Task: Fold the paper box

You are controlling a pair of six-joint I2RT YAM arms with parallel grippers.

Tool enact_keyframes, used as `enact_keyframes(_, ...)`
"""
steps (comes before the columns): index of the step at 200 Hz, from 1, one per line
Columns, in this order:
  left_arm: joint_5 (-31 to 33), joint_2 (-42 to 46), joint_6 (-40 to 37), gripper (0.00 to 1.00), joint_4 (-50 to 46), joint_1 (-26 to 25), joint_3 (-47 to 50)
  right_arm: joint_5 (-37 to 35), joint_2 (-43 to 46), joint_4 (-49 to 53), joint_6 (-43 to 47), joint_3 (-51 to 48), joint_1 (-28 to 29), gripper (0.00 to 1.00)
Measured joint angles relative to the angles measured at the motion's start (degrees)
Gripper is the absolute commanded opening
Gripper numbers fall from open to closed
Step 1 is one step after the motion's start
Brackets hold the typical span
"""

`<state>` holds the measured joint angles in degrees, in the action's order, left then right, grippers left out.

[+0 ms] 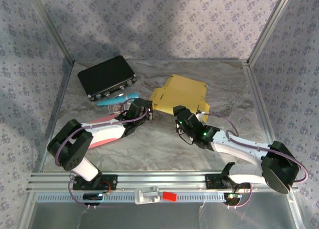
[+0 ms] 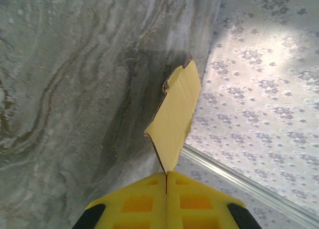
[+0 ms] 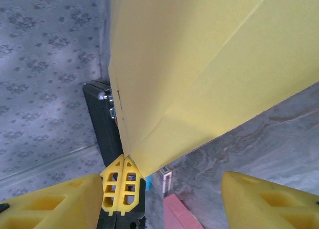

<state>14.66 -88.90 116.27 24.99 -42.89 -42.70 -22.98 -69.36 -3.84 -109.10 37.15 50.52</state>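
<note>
The yellow paper box [image 1: 180, 93] lies partly folded in the middle of the table. My left gripper [image 1: 148, 110] is at the box's left corner, shut on a flap. In the left wrist view that flap [image 2: 175, 113] rises from between the closed yellow fingers [image 2: 142, 201] of the left gripper [image 2: 166, 175]. My right gripper [image 1: 178, 113] sits at the box's near edge and is open. In the right wrist view, the box's wall [image 3: 199, 64] hangs above the right gripper [image 3: 162, 181], and its wide-apart fingers [image 3: 55, 204] touch nothing. The left gripper's pinched fingers [image 3: 119, 184] show at the box's lower corner.
A black case [image 1: 106, 77] lies at the back left, with a teal marker [image 1: 118, 100] just in front of it. A pink flat object [image 1: 102, 124] lies under the left arm. Patterned walls close in three sides, and a metal rail [image 1: 164, 179] runs along the near edge.
</note>
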Motion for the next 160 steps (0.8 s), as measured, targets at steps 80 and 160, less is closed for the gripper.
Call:
enact_keyframes(80, 0.15, 1.75, 2.34, 0.00, -1.90, 0.02, -1.09, -3.63, -5.20, -7.43, 0.68, -1.44, -0.39, 0.40)
enact_keyframes(160, -0.07, 3.21, 2.38, 0.00, -4.04, 0.00, -1.09, -2.89, -6.36, -10.95, 4.15, -0.85, -4.61, 0.08)
